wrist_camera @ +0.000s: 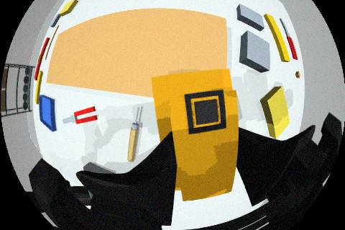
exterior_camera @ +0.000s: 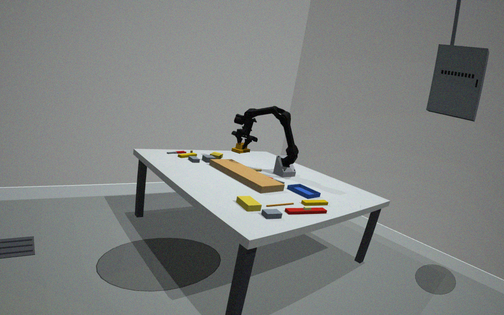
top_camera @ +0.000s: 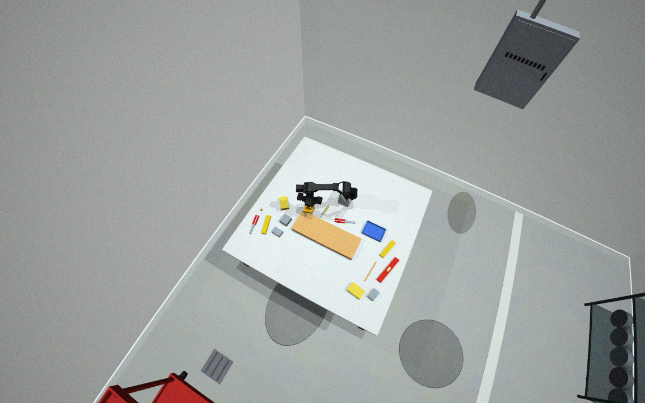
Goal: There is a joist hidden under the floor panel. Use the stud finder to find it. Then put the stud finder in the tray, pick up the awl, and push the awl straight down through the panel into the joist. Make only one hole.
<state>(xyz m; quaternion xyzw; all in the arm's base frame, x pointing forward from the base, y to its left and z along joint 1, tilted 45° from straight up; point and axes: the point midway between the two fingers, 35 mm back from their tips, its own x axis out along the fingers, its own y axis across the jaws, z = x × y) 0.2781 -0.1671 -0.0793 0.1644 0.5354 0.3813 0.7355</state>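
The orange-yellow stud finder (top_camera: pixel 308 210) (exterior_camera: pixel 240 149) (wrist_camera: pixel 201 154) is held upright, raised above the table beside the panel's far-left end. My gripper (exterior_camera: pixel 243 142) (wrist_camera: pixel 200 131) is shut on its raised middle, one finger on each side. The tan floor panel (top_camera: pixel 327 236) (exterior_camera: pixel 246 174) (wrist_camera: pixel 136 47) lies flat, with no hole visible. The awl (top_camera: pixel 325 211) (exterior_camera: pixel 258 169) (wrist_camera: pixel 132 144), with its wooden handle, lies on the table between the panel and the arm base. The blue tray (top_camera: pixel 374 230) (exterior_camera: pixel 304 190) (wrist_camera: pixel 47 113) is empty, beyond the panel's other end. The joist is hidden.
Red-handled pliers (top_camera: pixel 345 220) (wrist_camera: pixel 86 115) lie between awl and tray. A yellow block (top_camera: pixel 284 202) (wrist_camera: pixel 278 111) and grey blocks (top_camera: pixel 285 219) (wrist_camera: pixel 255 50) lie off the panel's left end. A red level (top_camera: pixel 388 269) (exterior_camera: pixel 305 211) lies past the tray.
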